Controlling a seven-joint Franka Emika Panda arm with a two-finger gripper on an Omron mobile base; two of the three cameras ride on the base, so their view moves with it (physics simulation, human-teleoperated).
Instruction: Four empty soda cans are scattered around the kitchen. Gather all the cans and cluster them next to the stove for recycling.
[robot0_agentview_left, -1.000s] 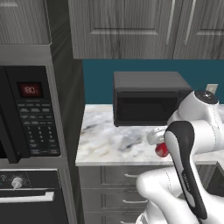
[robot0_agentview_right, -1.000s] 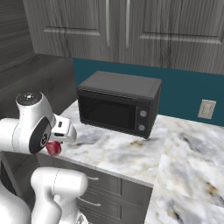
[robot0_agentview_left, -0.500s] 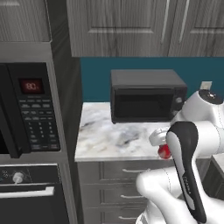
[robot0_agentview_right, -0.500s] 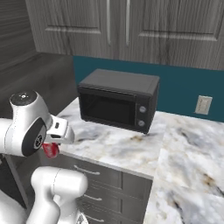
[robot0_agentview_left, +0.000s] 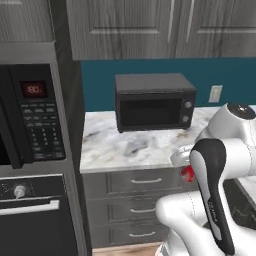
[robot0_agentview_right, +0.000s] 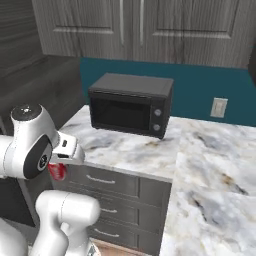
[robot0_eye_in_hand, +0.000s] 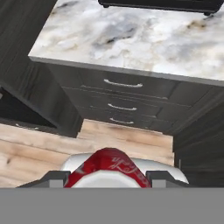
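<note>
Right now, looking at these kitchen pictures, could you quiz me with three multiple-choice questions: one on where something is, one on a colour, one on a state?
1. Where does the black countertop microwave stand?
A. on the white marbled counter
B. on the wooden floor
C. inside a drawer

2. What colour is the small cylindrical soda can at the robot's gripper?
A. green
B. red
C. blue

3. What state are the dark grey drawers under the counter in?
A. all pulled out
B. one removed
C. all closed

Answers: 1 A, it sits on the marble against the teal wall. 2 B, the hand view shows red between the fingertips. 3 C, the fronts lie flush with handles showing.
</note>
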